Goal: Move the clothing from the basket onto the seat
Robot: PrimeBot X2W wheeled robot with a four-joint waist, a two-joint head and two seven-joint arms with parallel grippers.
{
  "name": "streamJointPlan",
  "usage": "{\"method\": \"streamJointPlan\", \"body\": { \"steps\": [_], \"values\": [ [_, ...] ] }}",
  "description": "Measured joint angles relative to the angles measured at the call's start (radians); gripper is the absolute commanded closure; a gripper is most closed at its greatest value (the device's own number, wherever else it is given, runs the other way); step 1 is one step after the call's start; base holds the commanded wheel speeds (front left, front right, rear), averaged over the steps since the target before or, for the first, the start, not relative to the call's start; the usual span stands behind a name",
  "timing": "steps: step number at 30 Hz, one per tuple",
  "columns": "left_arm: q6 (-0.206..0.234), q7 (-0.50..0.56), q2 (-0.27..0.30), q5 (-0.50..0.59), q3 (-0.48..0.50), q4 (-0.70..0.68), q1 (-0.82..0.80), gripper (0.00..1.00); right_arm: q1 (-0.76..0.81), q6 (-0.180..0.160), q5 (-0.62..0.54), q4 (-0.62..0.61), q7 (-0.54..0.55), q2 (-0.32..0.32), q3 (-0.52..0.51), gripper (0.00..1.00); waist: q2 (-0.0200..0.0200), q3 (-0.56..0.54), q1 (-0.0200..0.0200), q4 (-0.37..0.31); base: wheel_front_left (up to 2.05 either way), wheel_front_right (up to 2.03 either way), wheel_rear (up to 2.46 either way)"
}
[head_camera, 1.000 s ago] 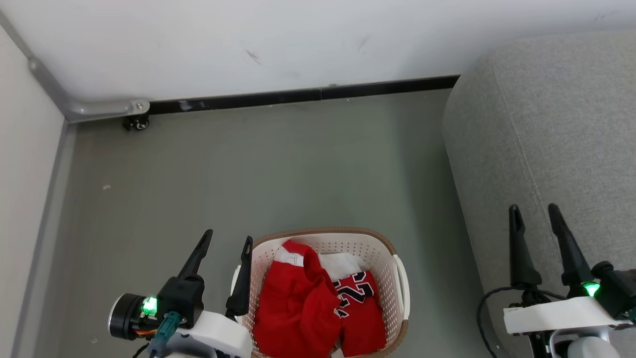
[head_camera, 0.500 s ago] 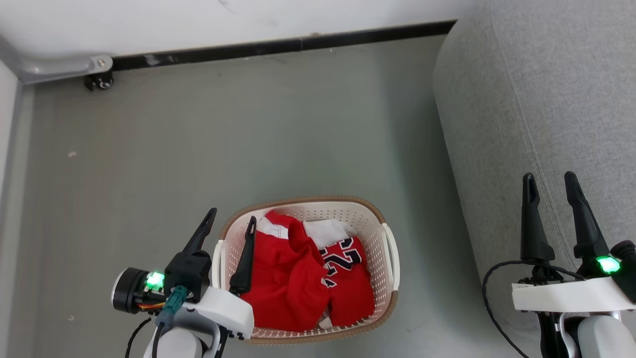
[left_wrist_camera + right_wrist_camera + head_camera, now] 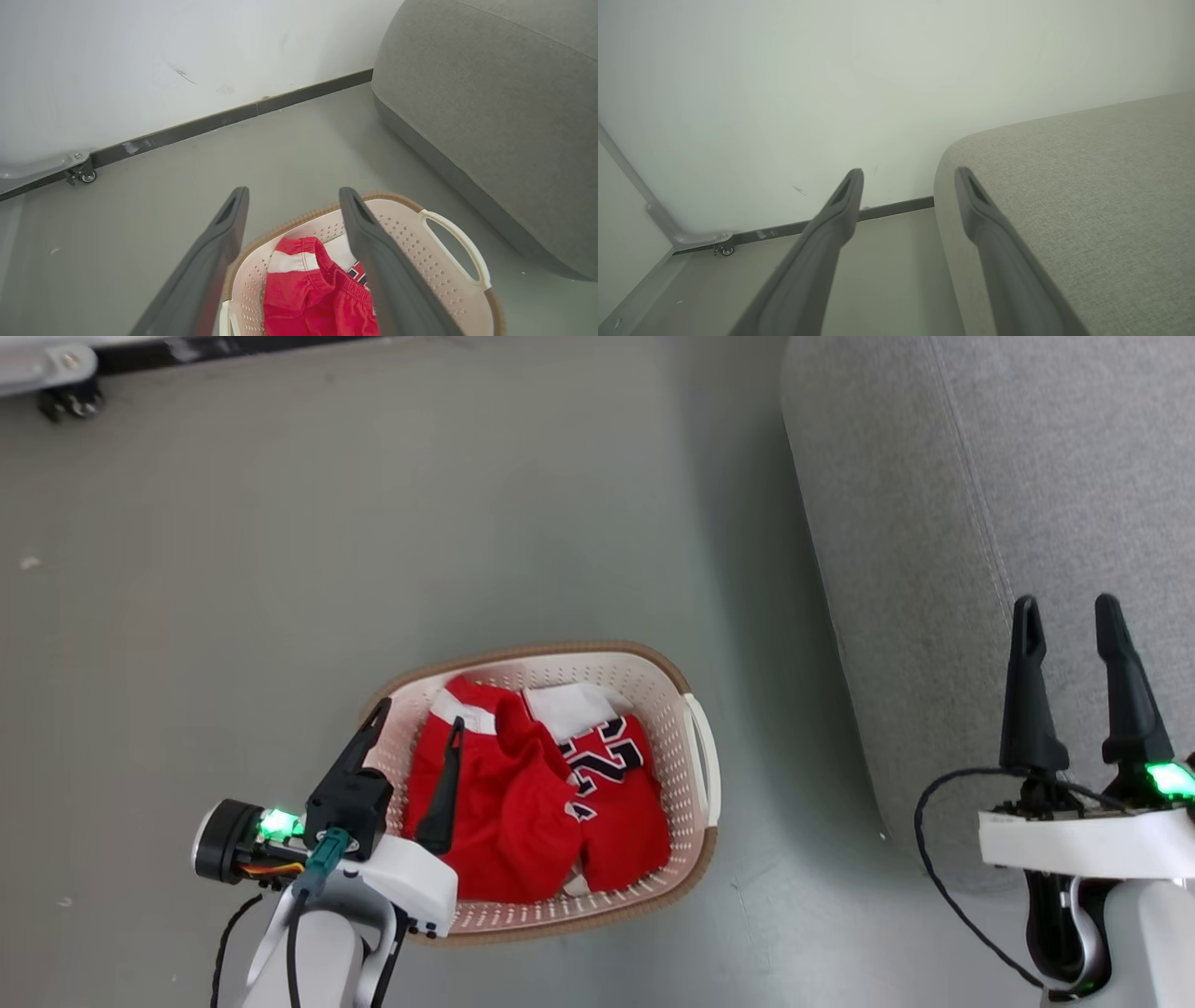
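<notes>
Grey floor (image 3: pixel 280 569) carries the basket (image 3: pixel 695 747), clothing (image 3: pixel 523 803) heaped inside. Head view: left end effector (image 3: pixel 420 714) hangs spread, empty, over the basket's left rim; lowering onto the shorts (image 3: pixel 504 821) before closing seems best.

Left wrist view: fingers (image 3: pixel 205 270) straddle that rim, seemingly clear of cloth.

Right wrist view: right end effector (image 3: pixel 910 171) spread, empty, beside the seat (image 3: pixel 1087 210).

A grey floor (image 3: pixel 280 569) meets a white wall (image 3: pixel 140 56) along a dark baseboard (image 3: pixel 210 123). A small wheel (image 3: pixel 87 177) sits under a grey metal rail (image 3: pixel 42 166) by the wall, near the baseboard's end.
</notes>
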Motion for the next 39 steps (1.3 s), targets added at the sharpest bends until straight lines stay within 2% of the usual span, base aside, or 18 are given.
{"method": "streamJointPlan", "body": {
  "steps": [9, 22, 39],
  "values": [
    [0.000, 0.000, 0.015, 0.014, -0.002, 0.072, -0.055, 0.00, -0.053, 0.000, 0.033, -0.022, 0.000, 0.000, 0.005, 0.00, 0.0000, 0.080, 0.0000, -0.045, 0.00, 0.00, 0.00],
    [0.002, 0.000, 0.072, 0.064, -0.013, 0.193, -0.128, 0.00, -0.094, 0.000, 0.066, -0.021, 0.000, 0.000, 0.030, 0.00, 0.0000, 0.183, 0.0000, -0.122, 0.00, 0.00, 0.00],
    [0.036, 0.011, 0.096, 0.098, -0.013, 0.334, -0.215, 0.00, -0.153, 0.000, 0.122, 0.005, -0.001, 0.000, 0.081, 0.00, 0.0000, 0.261, 0.0000, -0.219, 0.00, 0.00, 0.00]
  ]
}}
